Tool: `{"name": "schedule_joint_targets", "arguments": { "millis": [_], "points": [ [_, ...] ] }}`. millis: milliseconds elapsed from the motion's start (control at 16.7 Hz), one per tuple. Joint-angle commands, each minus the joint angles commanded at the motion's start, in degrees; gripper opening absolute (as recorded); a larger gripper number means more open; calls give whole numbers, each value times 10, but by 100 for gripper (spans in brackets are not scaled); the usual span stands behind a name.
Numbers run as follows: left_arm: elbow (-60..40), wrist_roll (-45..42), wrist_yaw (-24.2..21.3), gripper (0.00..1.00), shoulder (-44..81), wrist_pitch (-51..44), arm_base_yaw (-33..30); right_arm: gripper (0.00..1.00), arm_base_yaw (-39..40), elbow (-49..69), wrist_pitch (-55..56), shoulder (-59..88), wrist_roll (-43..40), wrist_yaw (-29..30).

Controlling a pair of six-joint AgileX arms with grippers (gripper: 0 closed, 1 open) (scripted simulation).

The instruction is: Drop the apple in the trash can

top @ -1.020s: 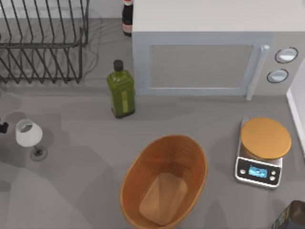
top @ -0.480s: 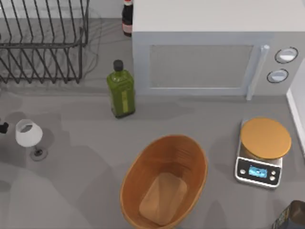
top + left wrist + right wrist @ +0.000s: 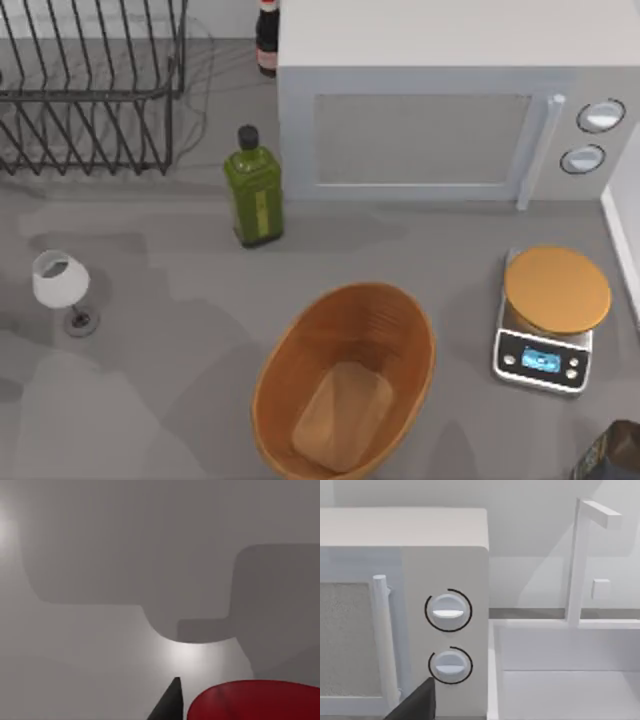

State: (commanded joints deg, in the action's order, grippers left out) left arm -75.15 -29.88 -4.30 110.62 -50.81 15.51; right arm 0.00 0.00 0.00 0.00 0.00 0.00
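Apple (image 3: 255, 701) is sitting right beside the left claw's fingertip (image 3: 169, 702), though can't tell if it's clamped. Trash can (image 3: 345, 380) is sitting at the bench's (image 3: 150, 400) front edge.

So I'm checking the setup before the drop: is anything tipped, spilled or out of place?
Nothing stands out. The trash can sits upright and empty, and the wine glass, green bottle and scale all stand upright. The apple shows in the left wrist view beside a dark finger.

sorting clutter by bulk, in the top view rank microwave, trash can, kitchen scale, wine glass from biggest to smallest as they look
1. microwave
2. trash can
3. kitchen scale
4. wine glass
As they look from above; none look close enough in size to be unsure.
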Motion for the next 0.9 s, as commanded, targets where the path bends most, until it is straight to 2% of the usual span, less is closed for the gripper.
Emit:
{"name": "schedule_joint_targets", "arguments": {
  "millis": [240, 480, 900],
  "points": [
    [-90, -1, -4, 0, -30, -108, -4, 100, 0, 0, 0, 0, 0, 0],
    [-154, 14, 10, 0, -55, -198, -17, 100, 0, 0, 0, 0, 0, 0],
    [-169, 19, 18, 0, -59, -225, -17, 100, 0, 0, 0, 0, 0, 0]
  ]
}}
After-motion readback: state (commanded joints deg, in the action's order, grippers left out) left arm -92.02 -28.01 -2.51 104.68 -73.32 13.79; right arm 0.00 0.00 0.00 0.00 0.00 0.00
